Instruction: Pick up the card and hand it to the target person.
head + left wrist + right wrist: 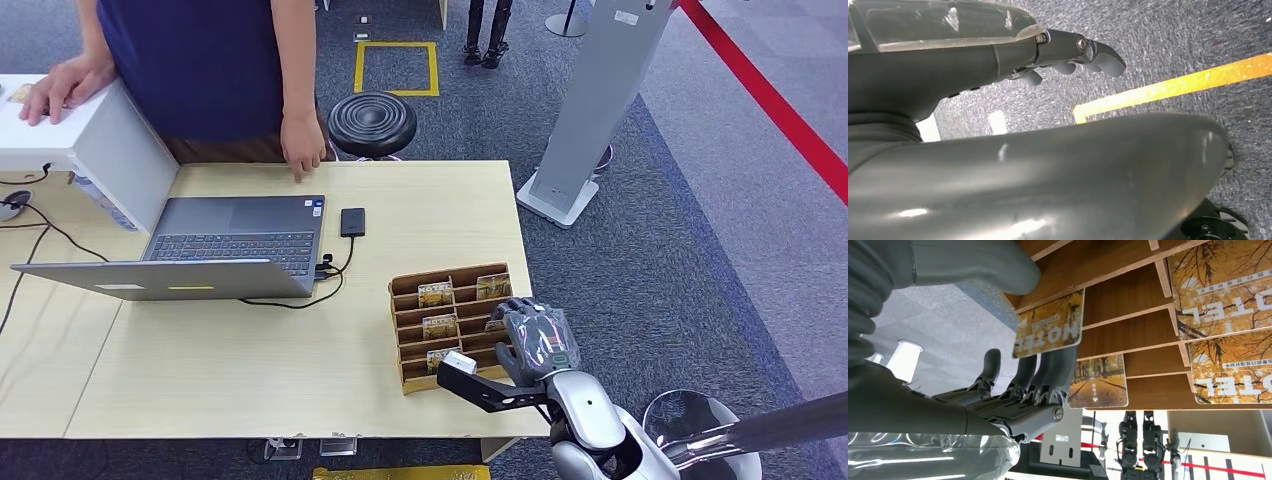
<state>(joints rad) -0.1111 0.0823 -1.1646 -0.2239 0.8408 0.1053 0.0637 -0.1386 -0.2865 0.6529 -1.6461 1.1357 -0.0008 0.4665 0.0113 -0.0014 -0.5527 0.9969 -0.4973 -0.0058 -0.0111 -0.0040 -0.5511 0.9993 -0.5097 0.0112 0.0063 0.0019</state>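
Observation:
A wooden card rack (405, 290) stands near the table's front right corner and holds several yellow hotel cards (435, 293). My right hand (535, 340) lies over the rack's right column. In the right wrist view its fingers (1048, 370) reach up behind one hotel card (1048, 325) at the rack's (1128, 295) edge. The thumb (978, 265) hangs just beside that card, a strip of wood showing between them. My left hand (1068, 55) hangs over the carpet with nothing in it. The person (200, 60) stands behind the table, one hand (302, 155) on its far edge.
An open laptop (200, 250) with cables and a small black device (352, 221) sit on the table's left half. A white box (90, 130) stands at the far left. Behind the table are a black stool (372, 122) and a white stand (590, 120).

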